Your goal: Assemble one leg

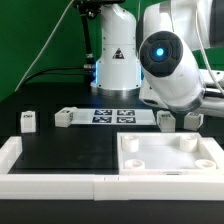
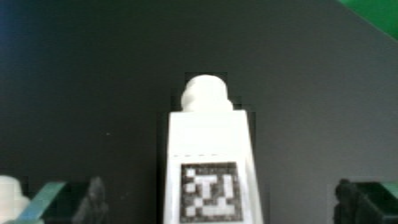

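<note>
The gripper stands wide open over 1 leg, which sits centred between its 2 fingers, long axis pointing away from them, sides clear of both.

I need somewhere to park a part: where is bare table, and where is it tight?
Freest: the bare table bordered by the white rail, the tray and the marker board. A smaller gap lies between the far-left leg and the next leg. Crowded: the exterior view's right, where a third leg and a fourth leg stand by the arm.
</note>
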### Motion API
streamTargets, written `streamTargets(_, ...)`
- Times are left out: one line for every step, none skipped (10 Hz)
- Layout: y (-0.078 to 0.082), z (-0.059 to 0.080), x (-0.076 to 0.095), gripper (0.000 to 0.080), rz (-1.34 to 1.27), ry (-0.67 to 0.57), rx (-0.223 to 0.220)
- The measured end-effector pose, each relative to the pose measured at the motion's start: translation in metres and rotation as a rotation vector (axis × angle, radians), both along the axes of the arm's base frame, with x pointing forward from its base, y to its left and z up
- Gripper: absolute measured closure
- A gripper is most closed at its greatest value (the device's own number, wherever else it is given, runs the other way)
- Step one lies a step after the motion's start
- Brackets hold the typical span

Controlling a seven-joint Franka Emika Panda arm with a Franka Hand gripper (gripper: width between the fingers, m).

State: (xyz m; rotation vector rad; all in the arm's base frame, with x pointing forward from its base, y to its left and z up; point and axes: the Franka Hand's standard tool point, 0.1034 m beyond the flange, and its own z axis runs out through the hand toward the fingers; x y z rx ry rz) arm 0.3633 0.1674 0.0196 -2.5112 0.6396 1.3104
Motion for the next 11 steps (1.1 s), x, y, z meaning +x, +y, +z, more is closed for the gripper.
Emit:
streamTargets(0.0011, -0.0036, -0.0020, 0.0151, 0.002, 0.002, -0.002)
streamTargets(0.0015, -0.0056, -0.0035, 0.0151, 0.003, 0.006, -0.003)
streamTargets(0.0017, -0.0058, -0.0035, 0.0151, 0.003, 0.006, -0.002)
streamTargets(0.0014, -0.0057, -0.0029, 0.0151, 0.004, 0.004, 0.000)
streamTargets(0.0005, -0.0058, -0.0025, 0.0178, 0.004, 0.002, 0.002)
streamTargets(0.0005, -0.0058, -0.0026, 0.0178, 0.004, 0.003, 0.002)
streamTargets(0.0005, -0.0058, -0.0026, 0.0350, 0.004, 0.003, 0.002)
streamTargets(0.0004, -0.0058, -0.0026, 0.0515, 0.004, 0.003, 0.002)
streamTargets(0.0005, -0.0058, -0.0026, 0.0515, 0.004, 0.003, 0.002)
streamTargets(0.0005, -0.0058, -0.0026, 0.0511, 0.004, 0.003, 0.002)
streamTargets(0.0005, -0.0058, -0.0026, 0.0511, 0.004, 0.003, 0.002)
